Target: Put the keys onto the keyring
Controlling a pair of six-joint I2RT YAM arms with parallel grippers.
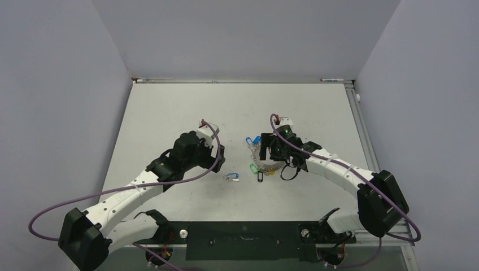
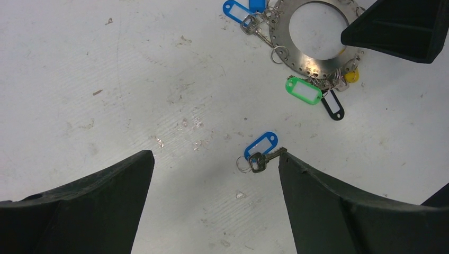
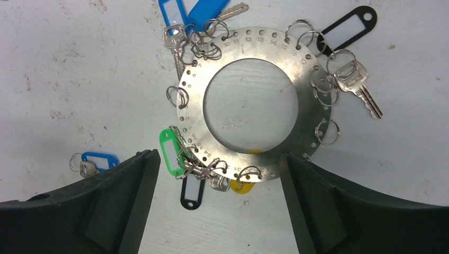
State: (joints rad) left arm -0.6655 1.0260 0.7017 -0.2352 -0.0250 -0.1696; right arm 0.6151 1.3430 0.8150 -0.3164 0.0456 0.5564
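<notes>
Here's the keyring (image 3: 304, 100), a broad flat grey metal disc with a big round hole, lying flat on the scuffed white surface (image 2: 106, 79), with tiny numbered holes punched all around its rim. Small split rings hang off that rim, carrying silver keys (image 3: 357, 79) and plastic tags: a green tag (image 3: 170, 151), a yellow one (image 3: 241, 185), two black tags (image 3: 191, 193) and a pair of blue tags (image 3: 185, 10) at the top. Off on its own, well apart from the ring, the loose key (image 2: 262, 159) lies flat with its blue tag (image 2: 262, 144) and a little split ring. The left gripper (image 2: 216, 156) points down over it, spread wide, holding nothing, the key's blade end right by one fingertip; touching or not, I can't tell. From above, the left arm reaches forward and inward, elbow bent. The right arm curls in from its side, and the right gripper (image 3: 219, 156) hangs directly over the keyring, also spread wide, its fingers straddling the near part of the disc.
</notes>
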